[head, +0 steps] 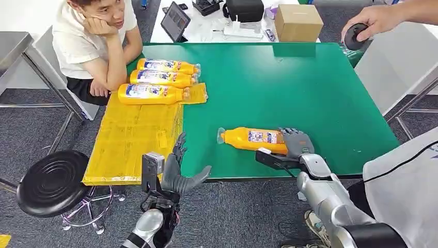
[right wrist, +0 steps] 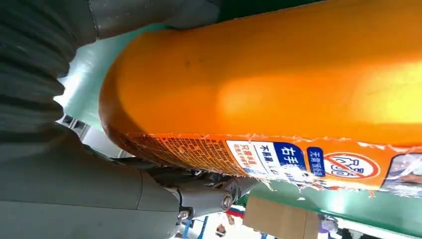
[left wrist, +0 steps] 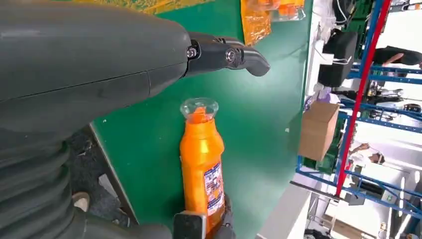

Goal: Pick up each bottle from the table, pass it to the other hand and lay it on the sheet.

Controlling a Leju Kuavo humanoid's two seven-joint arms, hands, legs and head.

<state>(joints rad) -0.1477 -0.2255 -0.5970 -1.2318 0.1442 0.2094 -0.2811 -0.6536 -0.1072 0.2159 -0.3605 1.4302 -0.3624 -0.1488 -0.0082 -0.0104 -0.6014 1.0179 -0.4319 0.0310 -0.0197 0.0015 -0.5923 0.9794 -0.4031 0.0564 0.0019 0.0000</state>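
Going left to right, everything placed off the green table (head: 310, 93).

Person sitting at the table's far-left corner, chin propped on one hand, other arm resting near the table edge. Black round stool (head: 51, 182) on the floor left of the table.

Yellow sheet (head: 129, 139) covers the table's left strip, running from the near edge up past the middle. Three orange bottles (head: 155, 93) lie on their sides at the sheet's far end, side by side, caps pointing toward the table's centre.

My left hand (head: 178, 173) sits just off the table's near edge, beside the sheet's near-right corner. Palm upright, fingers spread and pointing up toward the table, thumb stuck out toward the right. Holding nothing. Silver forearm comes up from below.

Fourth orange bottle (head: 253, 139) lies flat on the table's near-centre area, on bare green, well apart from the sheet, cap pointing toward the sheet. In the left wrist view I see the same bottle (left wrist: 201, 164) lengthwise with its clear cap nearest my open fingers (left wrist: 234, 55).

My right hand (head: 295, 143) is at that bottle's base end, fingers wrapped over the top of it, thumb side underneath. Right wrist view confirms: bottle body (right wrist: 278, 94) pressed against the palm, thumb (right wrist: 209, 191) opposite the label. Bottle looks gripped, but I can't tell if it's off the table. Right forearm angles in from the table's near-right corner.

Cardboard box (head: 298, 22) sits on the white desk beyond the table's far edge. Another person's hand holds a dark round object (head: 355, 36) above the far-right corner.
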